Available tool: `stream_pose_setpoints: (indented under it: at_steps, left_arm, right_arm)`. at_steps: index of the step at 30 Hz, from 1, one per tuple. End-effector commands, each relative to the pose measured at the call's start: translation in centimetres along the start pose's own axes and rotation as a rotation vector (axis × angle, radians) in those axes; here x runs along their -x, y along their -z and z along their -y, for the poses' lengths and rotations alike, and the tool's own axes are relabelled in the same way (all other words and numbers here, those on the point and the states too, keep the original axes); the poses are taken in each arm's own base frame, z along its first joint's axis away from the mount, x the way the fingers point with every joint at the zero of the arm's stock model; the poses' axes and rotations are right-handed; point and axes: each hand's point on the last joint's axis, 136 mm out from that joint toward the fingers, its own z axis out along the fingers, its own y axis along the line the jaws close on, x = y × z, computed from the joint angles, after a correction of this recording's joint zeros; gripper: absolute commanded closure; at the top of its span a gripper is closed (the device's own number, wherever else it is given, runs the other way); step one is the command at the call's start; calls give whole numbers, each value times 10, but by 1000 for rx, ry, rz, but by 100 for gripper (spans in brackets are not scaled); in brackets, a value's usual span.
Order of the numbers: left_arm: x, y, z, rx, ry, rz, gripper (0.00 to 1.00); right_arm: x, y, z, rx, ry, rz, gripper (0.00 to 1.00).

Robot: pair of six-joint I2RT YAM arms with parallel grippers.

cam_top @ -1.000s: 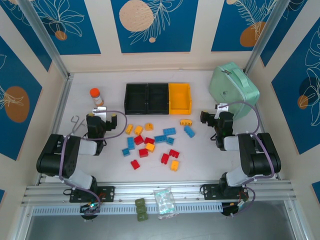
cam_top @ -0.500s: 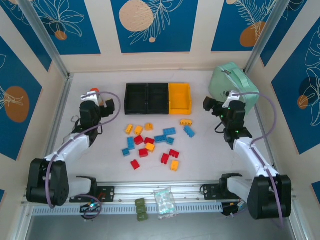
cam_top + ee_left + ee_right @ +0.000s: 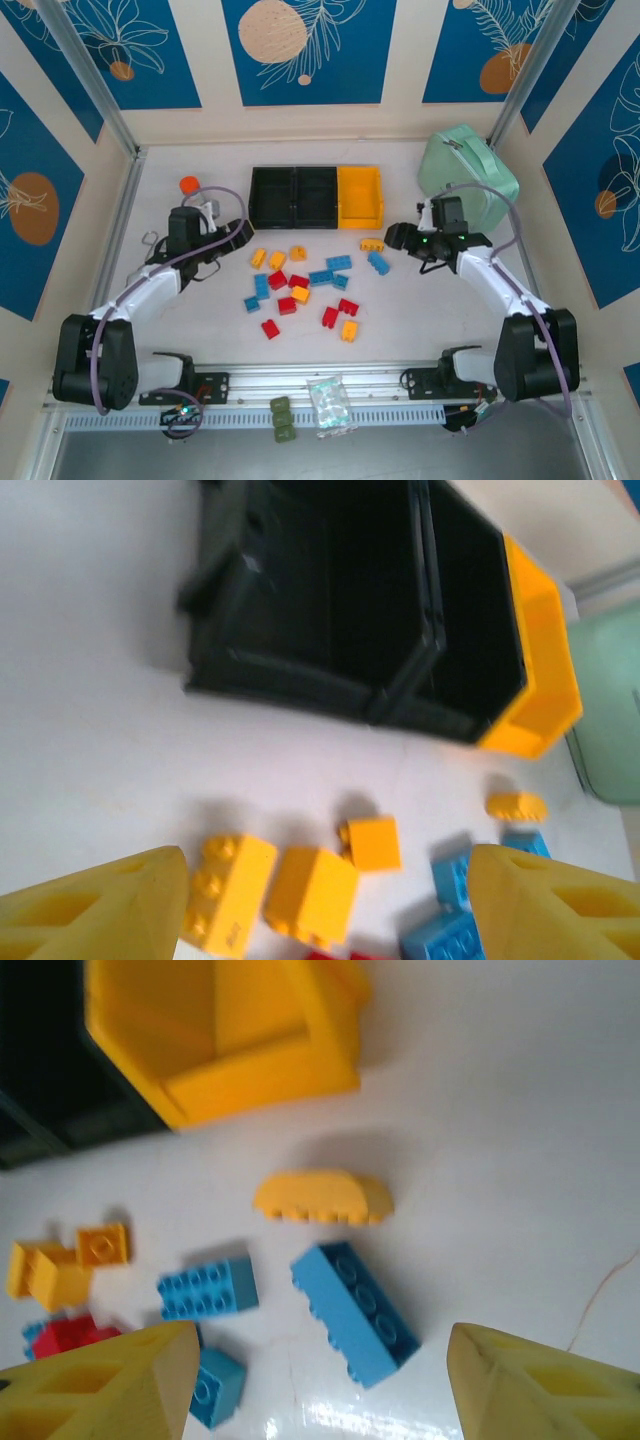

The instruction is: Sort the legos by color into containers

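- Flanking the scattered legos (image 3: 299, 283), left gripper (image 3: 236, 234) and right gripper (image 3: 394, 238) both show fingers spread apart.
- Legos lie on the table (image 3: 210, 320), near the containers (image 3: 316, 220).

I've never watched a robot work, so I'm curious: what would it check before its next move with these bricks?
1. Hands free: left gripper and right gripper are both open, holding nothing: ok.
2. Containers all open-topped and empty: ok.
3. Legos lie loose, none binned yet: ok.
4. Blue brick below the right gripper lies apart from its neighbours: ok.
5. Two yellow bricks below the left gripper sit close together; room for fingers: cannot tell.
6. Which black bin takes red, which blue: cannot tell.
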Motion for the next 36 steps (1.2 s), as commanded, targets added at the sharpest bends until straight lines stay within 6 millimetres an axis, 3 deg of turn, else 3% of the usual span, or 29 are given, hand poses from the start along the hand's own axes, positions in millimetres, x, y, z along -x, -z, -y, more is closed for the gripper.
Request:
stream_pose_setpoints:
  at_steps: [1,6,10,20,27,36]
  left_arm:
    - [-44,8,11,-48,25,-139,26]
    - [-72,18,9,-25,-1,-179,25]
    - [-83,22,5,-18,5,-176,25]
    - [-93,19,10,-24,-3,-191,25]
    - [-98,17,18,-24,-34,-200,25]
    - [-97,18,45,-72,-82,-207,25]
  right_arm:
    - [-18,-12,2,-45,30,-105,32]
    - [-36,-41,2,-115,88,-207,31]
    - [-47,-54,0,-182,141,-257,34]
    - [-63,-71,2,-320,208,-332,64]
    - [-64,-69,2,-352,207,-334,83]
    - [-45,-33,-38,-282,257,-260,87]
